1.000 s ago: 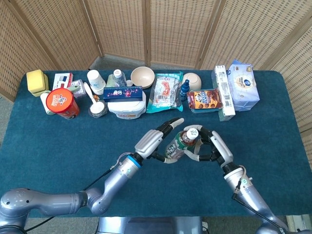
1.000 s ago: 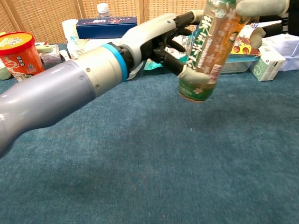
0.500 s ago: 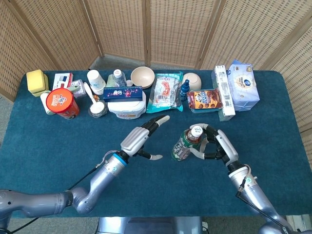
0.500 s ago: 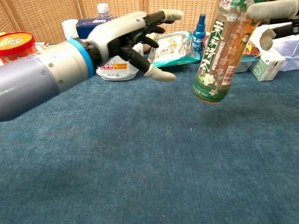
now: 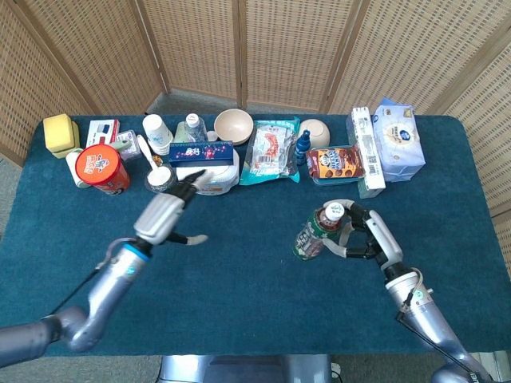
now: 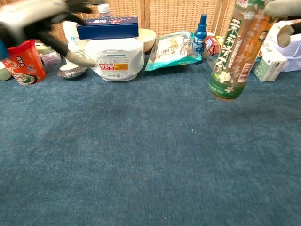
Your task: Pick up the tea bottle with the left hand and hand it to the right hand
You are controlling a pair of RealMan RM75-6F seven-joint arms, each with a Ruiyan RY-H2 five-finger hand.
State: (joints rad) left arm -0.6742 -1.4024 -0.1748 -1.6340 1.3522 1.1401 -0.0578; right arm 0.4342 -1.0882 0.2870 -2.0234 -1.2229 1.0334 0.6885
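The tea bottle (image 5: 317, 230) (image 6: 233, 54) is green-labelled with a white cap, tilted, and held above the blue table cloth. My right hand (image 5: 363, 235) (image 6: 283, 16) grips it near the neck, at the right of centre in the head view. My left hand (image 5: 166, 211) (image 6: 35, 19) is open with fingers spread, far off to the left of the bottle, near the row of goods; it is blurred in the chest view.
A row of goods lines the far edge: red cup noodle tub (image 5: 102, 169), white container (image 5: 207, 175) under a blue box (image 5: 200, 152), bowl (image 5: 233, 125), snack bag (image 5: 271, 152), blue spray bottle (image 5: 303, 147), cookie pack (image 5: 335, 163), tissue pack (image 5: 398, 140).
My left hand has let go of the bottle and drawn back to the left. The right hand now holds the bottle alone and has shifted slightly right.
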